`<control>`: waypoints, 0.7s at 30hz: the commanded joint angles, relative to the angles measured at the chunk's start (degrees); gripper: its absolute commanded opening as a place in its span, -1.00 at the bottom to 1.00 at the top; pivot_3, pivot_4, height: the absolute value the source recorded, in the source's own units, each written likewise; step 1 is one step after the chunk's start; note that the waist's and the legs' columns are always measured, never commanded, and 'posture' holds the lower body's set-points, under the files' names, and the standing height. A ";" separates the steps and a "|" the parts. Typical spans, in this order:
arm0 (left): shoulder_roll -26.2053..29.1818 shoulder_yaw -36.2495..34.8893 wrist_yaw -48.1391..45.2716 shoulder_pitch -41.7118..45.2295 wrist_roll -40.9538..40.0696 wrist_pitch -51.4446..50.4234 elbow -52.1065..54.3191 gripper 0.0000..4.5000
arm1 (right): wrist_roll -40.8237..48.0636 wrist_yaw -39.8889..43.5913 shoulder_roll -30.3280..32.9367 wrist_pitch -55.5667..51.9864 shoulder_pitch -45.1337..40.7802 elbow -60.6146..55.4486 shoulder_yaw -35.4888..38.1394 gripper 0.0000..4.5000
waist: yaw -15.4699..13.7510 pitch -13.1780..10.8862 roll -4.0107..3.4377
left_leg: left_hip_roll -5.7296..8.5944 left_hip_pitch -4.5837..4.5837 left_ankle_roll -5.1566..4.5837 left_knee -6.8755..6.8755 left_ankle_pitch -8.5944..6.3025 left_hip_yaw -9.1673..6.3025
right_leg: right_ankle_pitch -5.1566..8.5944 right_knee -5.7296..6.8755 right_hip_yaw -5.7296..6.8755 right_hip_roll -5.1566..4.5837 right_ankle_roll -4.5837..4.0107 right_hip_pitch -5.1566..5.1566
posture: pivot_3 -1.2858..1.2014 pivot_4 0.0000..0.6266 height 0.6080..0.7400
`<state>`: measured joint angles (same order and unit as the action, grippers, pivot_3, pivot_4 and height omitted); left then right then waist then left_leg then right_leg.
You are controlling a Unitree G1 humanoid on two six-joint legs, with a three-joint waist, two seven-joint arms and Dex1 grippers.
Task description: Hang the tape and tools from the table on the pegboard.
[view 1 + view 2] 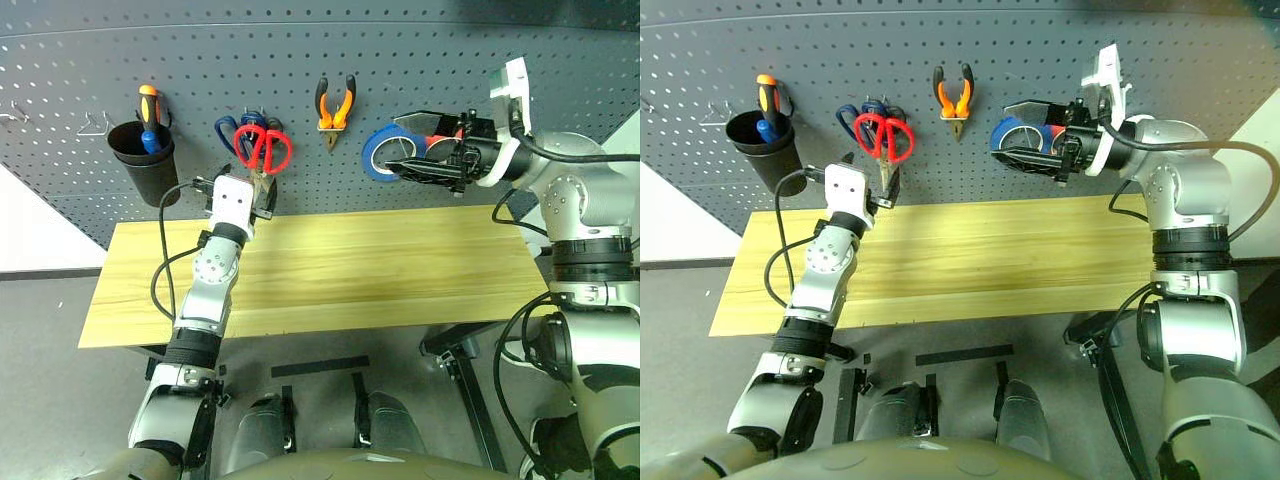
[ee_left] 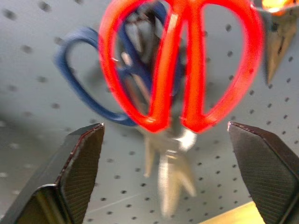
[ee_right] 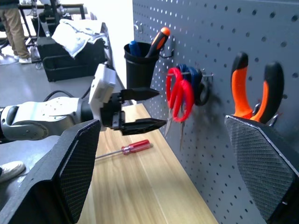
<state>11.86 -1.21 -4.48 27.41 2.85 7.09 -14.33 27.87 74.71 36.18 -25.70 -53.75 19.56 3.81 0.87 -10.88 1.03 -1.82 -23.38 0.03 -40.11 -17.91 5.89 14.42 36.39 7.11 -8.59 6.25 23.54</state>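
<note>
On the dark grey pegboard [image 1: 450, 60] hang the red-handled scissors [image 1: 264, 148], in front of a blue-handled pair [image 1: 229, 130]. The orange-and-black pliers [image 1: 336, 104] and the blue tape [image 1: 378, 152] hang further right. My left gripper [image 3: 161, 108] stands open just below the red handles, its fingers either side of the hanging blades and apart from them. My right gripper [image 1: 397, 142] points left in front of the tape, open and empty. The red-handled screwdriver [image 3: 124, 149] lies on the yellow table [image 1: 400, 270] near my left hand.
A black cup [image 1: 142, 155] on the board's left holds an orange-and-blue screwdriver [image 1: 148, 112]. Bare wire hooks [image 1: 95, 126] stick out further left. Beyond the table's left end, a person [image 3: 14, 23] stands by a black crate [image 3: 70, 51] with cloth on it.
</note>
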 commanded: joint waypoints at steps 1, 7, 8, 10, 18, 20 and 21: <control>1.80 -1.93 -2.02 -2.93 -2.07 -1.29 8.27 0.89 | 1.31 0.03 0.46 0.04 -0.02 -0.89 1.77 1.00 | -0.04 0.04 -0.02 | 0.00 0.00 0.00 0.00 0.00 0.00 | 0.00 0.00 0.00 0.00 0.00 0.00 | 0.03 -0.68 0.87; 6.47 -5.01 -6.65 -12.91 -5.18 -2.84 19.19 0.89 | 2.07 -0.90 -0.49 -0.31 1.85 -1.95 1.89 1.00 | -0.15 0.20 -0.09 | -0.01 0.01 0.00 -0.01 0.00 0.00 | 0.00 0.01 -0.01 -0.01 0.00 0.00 | 0.05 -0.67 0.87; 7.35 -5.70 -7.20 -14.65 -5.34 -2.63 20.19 0.89 | 2.23 -1.03 -0.60 -0.57 2.29 -2.37 1.87 1.00 | -0.15 0.22 -0.09 | -0.01 0.01 0.00 -0.01 0.00 0.00 | 0.00 0.01 -0.01 -0.01 0.00 0.00 | 0.05 -0.66 0.87; 8.75 -7.30 -7.26 -18.03 -5.36 -4.57 21.88 0.89 | 2.58 -1.06 -0.71 -1.57 3.90 -4.22 1.32 1.00 | -0.22 0.27 -0.11 | -0.02 0.02 0.00 0.00 0.00 0.00 | 0.00 0.01 -0.01 0.00 0.00 -0.01 | 0.06 -0.66 0.87; 8.24 -7.82 -0.97 -16.47 -3.03 -35.31 18.02 0.89 | 2.31 -2.43 -1.49 -6.84 11.34 -13.54 -4.08 1.00 | -1.61 0.30 -0.15 | -0.01 0.11 0.00 -0.05 0.00 -0.06 | 0.01 0.01 -0.03 -0.01 0.00 -0.10 | 0.08 -0.55 0.87; 7.96 -7.46 -0.67 -13.71 -3.00 -37.03 14.67 0.89 | 2.31 -4.44 -1.85 -9.76 10.73 -13.06 -4.64 1.00 | -1.82 0.31 -0.14 | -0.01 0.12 0.00 -0.08 0.00 -0.08 | 0.01 0.03 -0.02 -0.01 0.00 -0.10 | 0.09 -0.53 0.87; 7.60 -7.85 -0.70 -11.22 -3.75 -39.58 11.96 0.89 | 1.59 -5.99 -2.23 -10.30 9.82 -11.95 -4.89 1.00 | -1.86 0.30 -0.14 | -0.01 0.12 0.00 -0.09 0.00 -0.09 | 0.01 0.04 -0.02 0.00 0.00 -0.11 | 0.09 -0.50 0.87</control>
<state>19.65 -9.16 -5.63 13.62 -0.75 -30.17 -1.05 29.52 70.57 34.08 -34.91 -41.84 8.36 -1.85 -0.99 -10.58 0.89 -1.81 -23.27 0.03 -40.19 -17.91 5.80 14.43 36.45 7.09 -8.60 6.25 23.41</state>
